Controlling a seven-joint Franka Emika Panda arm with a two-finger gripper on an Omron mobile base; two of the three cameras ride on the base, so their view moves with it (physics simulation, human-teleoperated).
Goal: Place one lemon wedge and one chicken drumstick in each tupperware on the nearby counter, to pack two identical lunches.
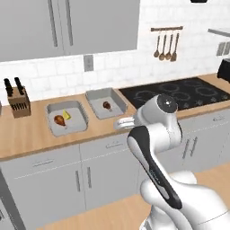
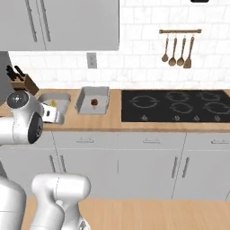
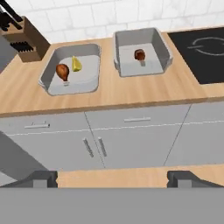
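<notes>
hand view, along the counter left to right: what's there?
knife block → left tupperware holding a chicken drumstick and, to its right, a lemon wedge → right tupperware holding one drumstick → black cooktop.

A long light-brown wooden counter (image 2: pixel 112 123) carries two shallow light-grey rectangular tupperware trays. The right tray (image 2: pixel 92 100) holds a small reddish-brown chicken drumstick (image 2: pixel 94 103). The left tray (image 2: pixel 62 101), partly behind the white arm (image 2: pixel 27 121), shows a bright-yellow lemon wedge (image 2: pixel 53 103). A black five-ring cooktop (image 2: pixel 175 106) lies right.
</notes>
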